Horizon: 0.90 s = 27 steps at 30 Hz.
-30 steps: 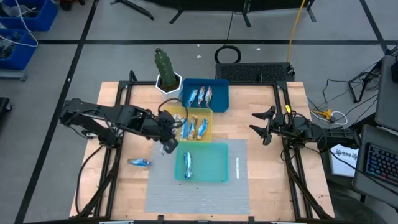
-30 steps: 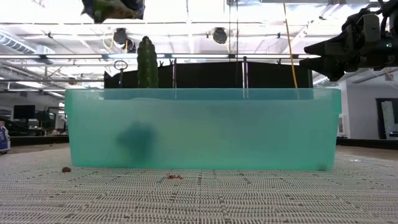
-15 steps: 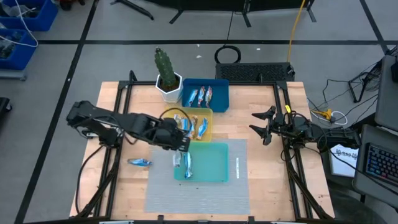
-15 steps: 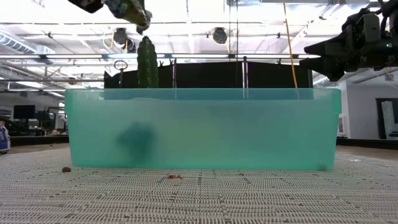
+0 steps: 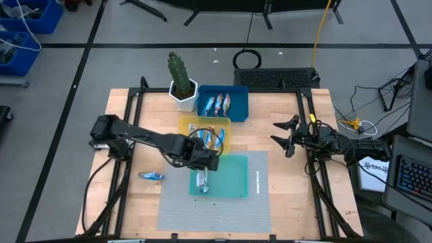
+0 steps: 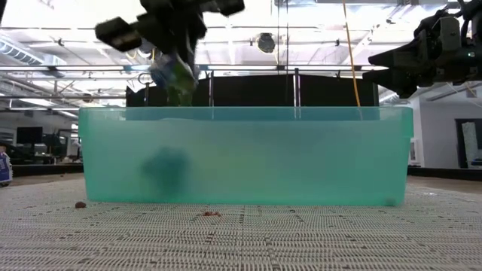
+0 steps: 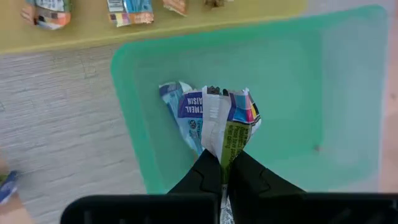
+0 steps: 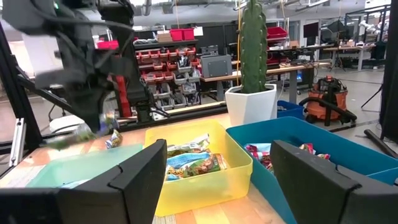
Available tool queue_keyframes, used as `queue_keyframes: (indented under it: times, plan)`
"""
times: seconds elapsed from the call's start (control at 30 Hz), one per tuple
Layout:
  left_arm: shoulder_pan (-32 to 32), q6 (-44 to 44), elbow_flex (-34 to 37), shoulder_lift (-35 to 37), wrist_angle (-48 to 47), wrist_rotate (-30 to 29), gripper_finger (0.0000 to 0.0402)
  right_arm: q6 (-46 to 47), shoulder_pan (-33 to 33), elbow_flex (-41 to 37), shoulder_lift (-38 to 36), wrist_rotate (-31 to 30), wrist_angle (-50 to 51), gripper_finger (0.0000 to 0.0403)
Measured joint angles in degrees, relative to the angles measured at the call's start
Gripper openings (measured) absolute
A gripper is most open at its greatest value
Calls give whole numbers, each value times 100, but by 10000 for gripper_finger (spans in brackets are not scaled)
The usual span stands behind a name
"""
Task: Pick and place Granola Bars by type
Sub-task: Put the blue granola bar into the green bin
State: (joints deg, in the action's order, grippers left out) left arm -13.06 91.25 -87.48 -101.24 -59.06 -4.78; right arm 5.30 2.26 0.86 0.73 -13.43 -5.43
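Note:
My left gripper (image 5: pixel 203 165) hangs over the left part of the teal tray (image 5: pixel 233 179), shut on a granola bar (image 7: pixel 229 123) with a white, green and blue wrapper. Under it another blue-and-white bar (image 7: pixel 181 111) lies flat on the teal tray's floor. More bars lie in the yellow tray (image 5: pixel 187 126) and in the blue tray (image 5: pixel 237 101). One blue bar (image 5: pixel 152 176) lies on the table left of the teal tray. My right gripper (image 5: pixel 284 136) waits open at the table's right side. My left gripper pinches the bar by one end (image 7: pixel 224 160) between its two fingers, coming from above and pointing down. The rest of the wrapper sticks out past the fingertips and hangs below them (image 6: pixel 172 76). It is lifted clear, above the teal tray's rim (image 6: pixel 248 113).
A potted cactus (image 5: pixel 180 76) stands at the far left, beside the blue tray. A thin white stick (image 5: pixel 258 179) lies on the grey mat, just right of the teal tray. A grey mat (image 5: pixel 175 206) lies under the teal tray. Bare wood shows between the trays and my right gripper.
My left gripper has carried the bar from beside the yellow tray's near left corner toward the table's right, out over the teal tray, and has come down: in the low view the bar has dropped from the top edge to just above the tray's rim.

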Motion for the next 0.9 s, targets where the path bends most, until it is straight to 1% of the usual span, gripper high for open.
queue_keyframes:
  times: [0.2, 0.43, 0.7, 0.8, 0.9]
  plan:
    - [135, 43, 0, -498, 454, -61, 9, -1, 1, 0, 0, 0, 4, 279]
    - [179, 15, 0, -1059, 1263, 31, 9, 0, 2, 0, 0, 0, 4, 279]
    - [176, -1, 0, -1480, 1304, 1, 9, 0, 0, 0, 0, 0, 4, 279]
    - [179, -27, 0, -1585, 1301, 101, 9, 0, 0, 0, 0, 0, 3, 279]
    - [179, -5, 0, -1586, 1291, 159, 20, 0, 0, 0, 0, 0, 3, 279]
